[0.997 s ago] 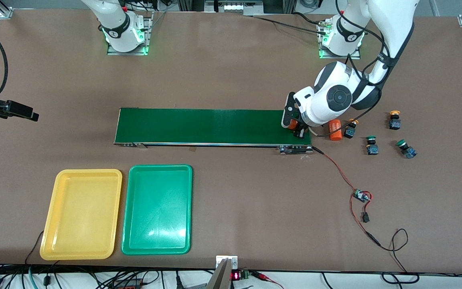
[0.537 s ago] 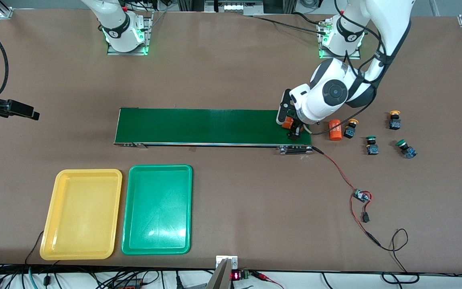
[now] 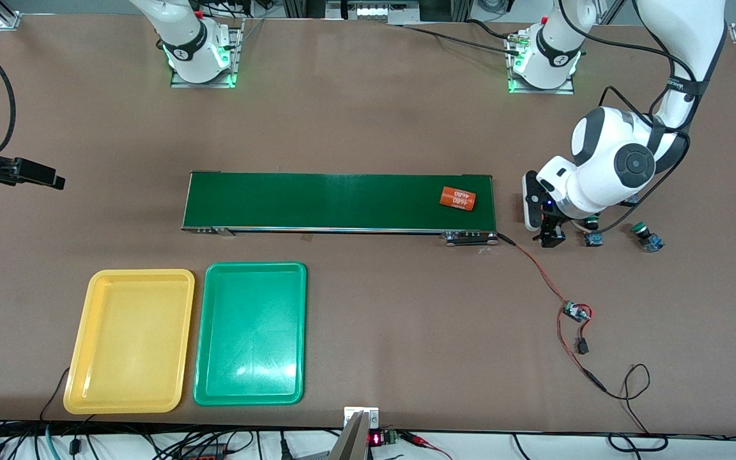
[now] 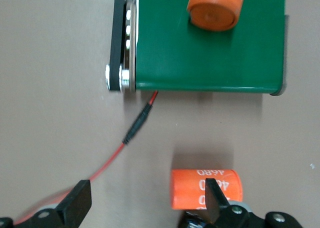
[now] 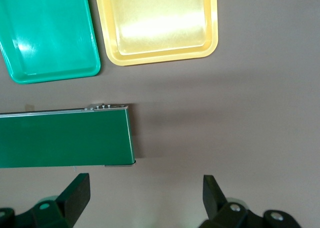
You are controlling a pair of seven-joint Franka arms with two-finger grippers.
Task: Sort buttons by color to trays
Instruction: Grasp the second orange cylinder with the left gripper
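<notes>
Two green-capped buttons stand on the table past the conveyor's left-arm end: one (image 3: 593,237) half hidden by the left arm, one (image 3: 646,235) in the open. Yellow-capped buttons are hidden by that arm. My left gripper (image 3: 550,237) (image 4: 146,193) is open and empty just off the belt's end, one finger (image 4: 212,198) over an orange cylinder (image 4: 206,189) lying on the table. The yellow tray (image 3: 130,340) (image 5: 160,23) and green tray (image 3: 251,333) (image 5: 47,33) lie side by side, nearer the front camera than the belt, both empty. My right gripper (image 5: 145,188) is open, high over bare table.
The dark-green conveyor belt (image 3: 342,201) (image 4: 210,58) (image 5: 65,138) carries a second orange cylinder (image 3: 457,198) (image 4: 215,8) near its left-arm end. A red wire (image 3: 537,271) (image 4: 115,153) runs from that end to a small circuit board (image 3: 575,312).
The left gripper opened and left an orange cylinder on the belt, then swung off the belt's end toward the buttons. The right arm has barely moved.
</notes>
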